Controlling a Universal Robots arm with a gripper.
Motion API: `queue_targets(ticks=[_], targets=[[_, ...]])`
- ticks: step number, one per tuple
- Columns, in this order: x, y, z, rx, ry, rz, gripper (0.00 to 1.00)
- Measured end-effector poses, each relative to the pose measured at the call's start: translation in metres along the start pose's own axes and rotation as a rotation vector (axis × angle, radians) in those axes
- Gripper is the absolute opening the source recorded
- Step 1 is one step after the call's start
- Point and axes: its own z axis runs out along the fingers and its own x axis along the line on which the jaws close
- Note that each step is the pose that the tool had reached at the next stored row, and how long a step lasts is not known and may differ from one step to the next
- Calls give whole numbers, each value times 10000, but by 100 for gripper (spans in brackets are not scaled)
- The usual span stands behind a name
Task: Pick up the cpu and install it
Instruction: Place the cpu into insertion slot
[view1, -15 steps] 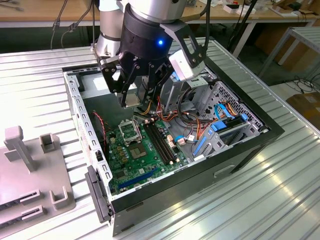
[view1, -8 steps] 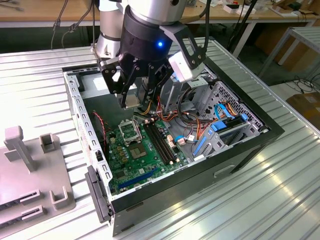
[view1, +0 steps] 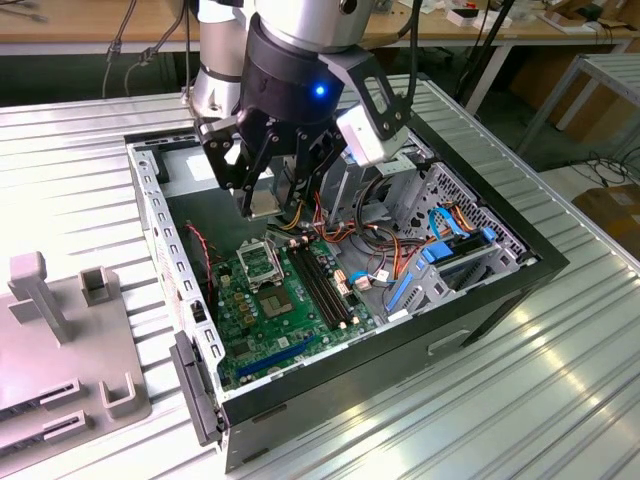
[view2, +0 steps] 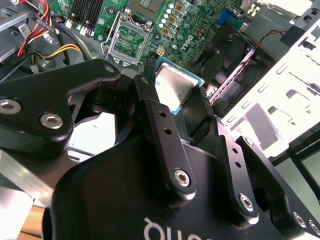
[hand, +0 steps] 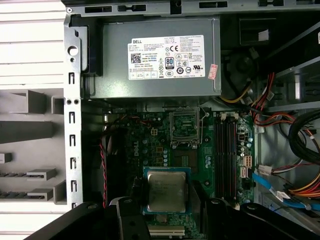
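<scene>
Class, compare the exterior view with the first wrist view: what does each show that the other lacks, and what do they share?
Exterior view, not first wrist: the arm's wrist with its blue light. First wrist view, not exterior: the power supply's white label. Both: the gripper shut on the cpu, above the motherboard and its empty socket.

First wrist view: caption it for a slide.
The hand grips the cpu above the green motherboard, whose socket sits empty.

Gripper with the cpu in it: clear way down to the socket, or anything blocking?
Probably yes. The gripper is shut on the cpu above the open case; the socket looks bare on the motherboard, with nothing over it. Cables and memory slots sit off to its side.
</scene>
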Motion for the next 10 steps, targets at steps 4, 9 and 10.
queue_targets(ticks=[4,9,10], targets=[[0,0,9,-1,0,1,47],[-1,-1,25,-1,-1,0,47],[-2,-1,27,0,0,0,47]])
